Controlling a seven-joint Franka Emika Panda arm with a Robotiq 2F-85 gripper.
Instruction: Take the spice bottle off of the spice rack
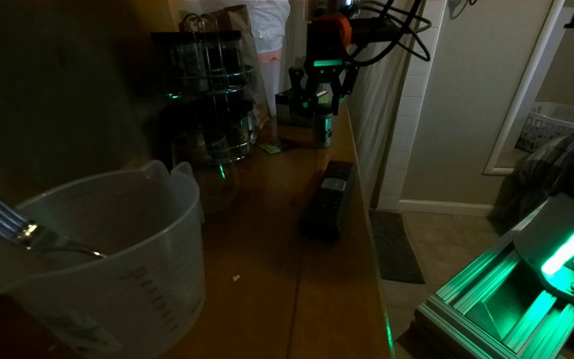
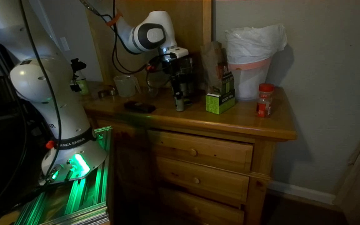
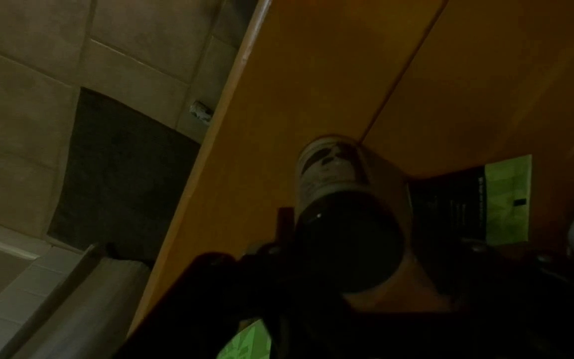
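Note:
A small spice bottle [image 1: 323,133] with a dark cap stands upright on the wooden dresser top, off the rack and near the front edge. It also shows in an exterior view [image 2: 180,105] and from above in the wrist view [image 3: 331,164]. My gripper [image 1: 321,106] points down over the bottle with its fingers on either side of the cap. In the wrist view the gripper [image 3: 359,257] shows a gap between the cap and the right finger; the left finger is very close to the cap, contact unclear. The wire spice rack [image 1: 212,82] holds dark jars beside the gripper.
A black remote [image 1: 329,199], a clear glass [image 1: 207,174] and a measuring cup [image 1: 167,269] with a fork [image 1: 23,229] share the dresser. A tea packet [image 3: 508,199], green tea box [image 2: 220,102], bagged bucket [image 2: 250,78] and red-lidded jar [image 2: 265,100] are also there.

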